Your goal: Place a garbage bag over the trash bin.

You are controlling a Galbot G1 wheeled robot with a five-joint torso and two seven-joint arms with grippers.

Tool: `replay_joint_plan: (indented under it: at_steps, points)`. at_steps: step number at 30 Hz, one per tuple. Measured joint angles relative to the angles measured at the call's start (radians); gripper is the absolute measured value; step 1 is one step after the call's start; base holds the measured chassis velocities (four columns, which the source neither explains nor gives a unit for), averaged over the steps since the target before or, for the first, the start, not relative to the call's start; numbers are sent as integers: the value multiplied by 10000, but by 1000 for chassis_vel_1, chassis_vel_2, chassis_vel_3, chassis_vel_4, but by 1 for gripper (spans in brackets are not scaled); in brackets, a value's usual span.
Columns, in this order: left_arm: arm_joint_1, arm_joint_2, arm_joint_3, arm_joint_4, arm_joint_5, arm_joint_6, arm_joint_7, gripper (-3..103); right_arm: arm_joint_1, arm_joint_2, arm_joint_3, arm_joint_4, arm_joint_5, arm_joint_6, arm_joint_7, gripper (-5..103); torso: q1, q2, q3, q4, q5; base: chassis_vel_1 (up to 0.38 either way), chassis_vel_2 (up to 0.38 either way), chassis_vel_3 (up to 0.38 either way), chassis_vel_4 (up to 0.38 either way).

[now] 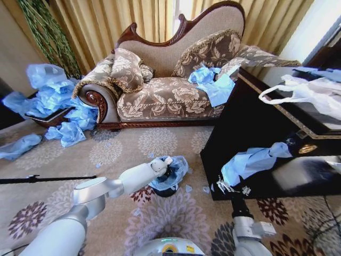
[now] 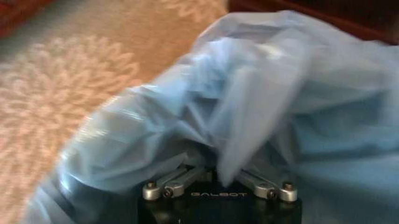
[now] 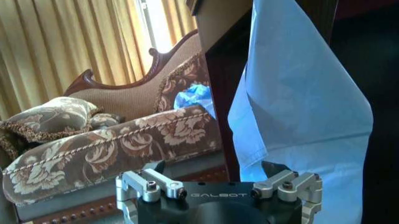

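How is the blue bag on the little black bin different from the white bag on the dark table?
The garbage bag is light blue; the white bag is white with loop handles. The garbage bag sits bunched on the trash bin down on the carpet, at the left tool; the white bag lies spread on the dark table. Both are thin, crinkly plastic.

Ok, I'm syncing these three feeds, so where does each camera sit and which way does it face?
Head view: on the head, looking down at carpet, sofa, trash bin; both arms show.
Left wrist view: on the left arm, facing the garbage bag; left gripper buried in it.
Right wrist view: on the right arm, facing the sofa and a hanging blue bag; right gripper open.
Shared: head and right wrist both show the sofa.
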Motion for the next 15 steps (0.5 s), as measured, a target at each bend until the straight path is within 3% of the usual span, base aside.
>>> replay_joint_plan:
  at_steps: [4, 6, 13, 15]
  points:
    - [145, 744, 380, -1449, -722, 806, -53, 0, 28, 10, 26, -27, 26, 6, 0, 100, 0, 0, 0, 3, -1, 0, 0, 0, 0]
    - [187, 923, 518, -1681, -671, 970, -88, 0, 44, 17, 61, -43, 52, 10, 3, 100, 0, 0, 0, 2, -2, 0, 0, 0, 0]
    - [344, 823, 576, -1044, -212, 1069, -171, 0, 32, 53, 156, -80, 126, 33, 9, 100, 0, 0, 0, 0, -2, 0, 0, 0, 0]
    - [259, 656, 558, -506, 238, 993, -76, 0, 14, 32, 218, -81, 175, 41, 25, 100, 0, 0, 1, -2, -2, 0, 0, 0, 0]
